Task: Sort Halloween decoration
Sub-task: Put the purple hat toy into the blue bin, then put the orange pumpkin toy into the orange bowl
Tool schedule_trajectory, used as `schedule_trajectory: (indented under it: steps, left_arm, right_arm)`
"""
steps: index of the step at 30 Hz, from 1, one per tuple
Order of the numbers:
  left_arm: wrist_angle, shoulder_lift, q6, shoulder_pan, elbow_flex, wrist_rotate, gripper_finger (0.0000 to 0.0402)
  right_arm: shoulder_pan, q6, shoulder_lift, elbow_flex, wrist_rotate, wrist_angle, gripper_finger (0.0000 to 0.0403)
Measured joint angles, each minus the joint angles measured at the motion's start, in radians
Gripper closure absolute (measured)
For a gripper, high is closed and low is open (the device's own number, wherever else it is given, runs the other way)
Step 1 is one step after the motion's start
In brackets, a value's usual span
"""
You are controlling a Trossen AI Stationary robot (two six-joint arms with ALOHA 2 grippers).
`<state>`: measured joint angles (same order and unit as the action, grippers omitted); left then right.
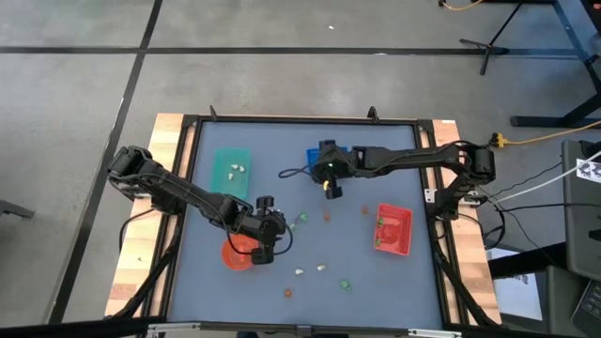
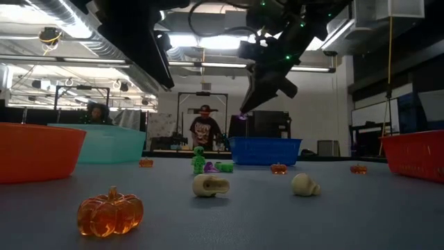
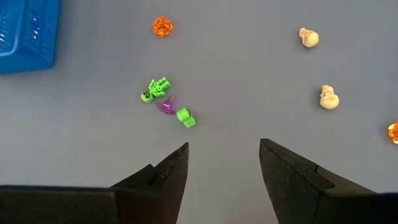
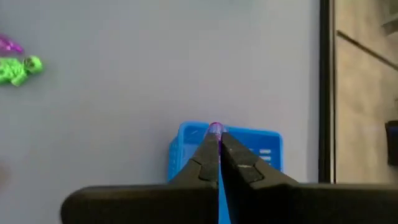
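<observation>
My right gripper [image 4: 216, 134] is shut on a tiny purple trinket [image 4: 215, 128] and hangs in the air over the blue tray [image 1: 315, 155]. My left gripper [image 3: 224, 152] stands open above the table beside the orange bowl [image 1: 237, 255], with nothing between its fingers. Ahead of it, two green trinkets [image 3: 155, 89] and a purple one [image 3: 166, 106] lie close together on the mat. Two cream skulls [image 3: 329, 97] and an orange pumpkin [image 3: 161, 26] lie farther off. My right gripper pinches the purple trinket [image 2: 242, 115] between the free ends of its two fingers. The fingers slant downward toward the blue tray [image 4: 249, 146]. The trinket sticks out just past the fingertips and is lifted well clear of the table.
A teal tray [image 1: 232, 172] with white pieces stands at the far left and a red tray [image 1: 394, 228] at the right. Loose trinkets lie scattered near the front edge, among them an orange pumpkin [image 2: 109, 210]. People show in the room beyond the table.
</observation>
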<state>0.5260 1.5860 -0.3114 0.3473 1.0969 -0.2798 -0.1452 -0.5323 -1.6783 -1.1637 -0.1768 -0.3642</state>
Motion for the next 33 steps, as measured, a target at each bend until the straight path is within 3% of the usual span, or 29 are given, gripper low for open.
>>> schedule_trajectory:
  steps: [8,22,33]
  left_arm:
    - [-0.015,0.0,0.001,0.0,0.0,0.0,0.0221]
    - [-0.075,0.0,0.002,0.007,0.0,0.006,0.0221]
    - [-0.271,0.0,0.001,0.11,0.0,0.008,0.0221]
  right_arm:
    - [0.001,-0.001,-0.004,0.0,-0.052,-0.014,0.0394]
    - [0.001,0.002,-0.004,0.0,-0.089,-0.014,0.028]
    - [0.0,0.003,-0.005,0.0,-0.082,-0.014,0.0272]
